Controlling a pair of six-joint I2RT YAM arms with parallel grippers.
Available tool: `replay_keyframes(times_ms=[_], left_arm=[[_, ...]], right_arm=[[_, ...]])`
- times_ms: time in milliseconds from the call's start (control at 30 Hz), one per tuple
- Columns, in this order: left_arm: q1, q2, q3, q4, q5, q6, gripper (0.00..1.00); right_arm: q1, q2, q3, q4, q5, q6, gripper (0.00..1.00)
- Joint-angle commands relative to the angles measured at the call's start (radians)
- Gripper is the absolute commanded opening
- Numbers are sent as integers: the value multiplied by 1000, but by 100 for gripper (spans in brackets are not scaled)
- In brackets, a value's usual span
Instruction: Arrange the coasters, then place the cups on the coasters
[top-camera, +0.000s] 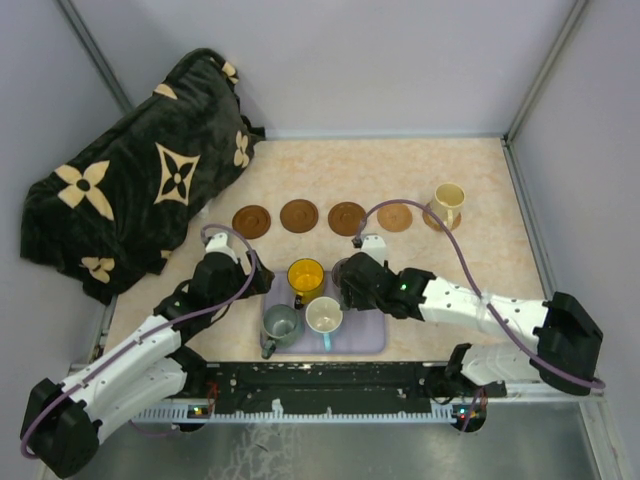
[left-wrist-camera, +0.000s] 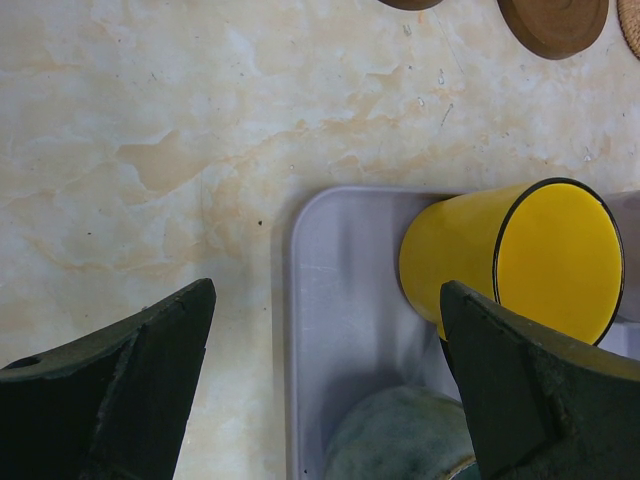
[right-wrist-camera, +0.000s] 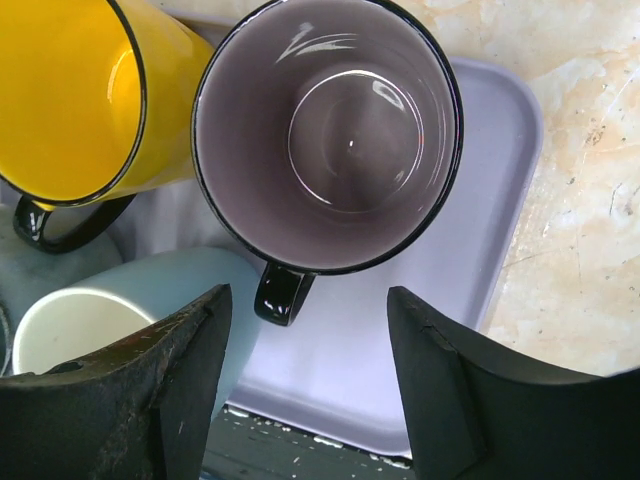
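Marbled counter (right-wrist-camera: 590, 200); my right claw (right-wrist-camera: 308, 295), spread, hovers over the glossy purple-grey ceramic mug (right-wrist-camera: 330, 130) (likely slick, brittle): I'd pinch its rim.

- Top cam sits high up behind the arms (top-camera: 460, 300), looking down on the whole worktop (top-camera: 480, 180).
- Left wrist cam is way closer, aimed down at the lavender tray (left-wrist-camera: 340, 300) corner and the yellow mug (left-wrist-camera: 500, 255).
- Right wrist cam hangs right over the purple-grey mug (right-wrist-camera: 330, 130), pointing almost straight down.
- All three views share the yellow mug and tray.
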Motion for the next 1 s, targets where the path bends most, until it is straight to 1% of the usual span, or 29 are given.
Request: replay_keyframes(times_ms=[0,267,600,833,967], left_arm=[[-3,-18,-11,9,6,-5,100],[-3,-15,-15,13,8,-6,100],[-3,-16,-20,18,10,-8,100],[-3,-19,-23,18,11,-10,100],[-3,-23,-25,15,8,-12,100]], right_arm=[[11,36,56,34,61,22,64],[31,102,72,-30,103,39,62],[34,42,54,-151,175,100,60],[34,20,41,-142,145,81,57],[34,43,50,-115,120,53,52]])
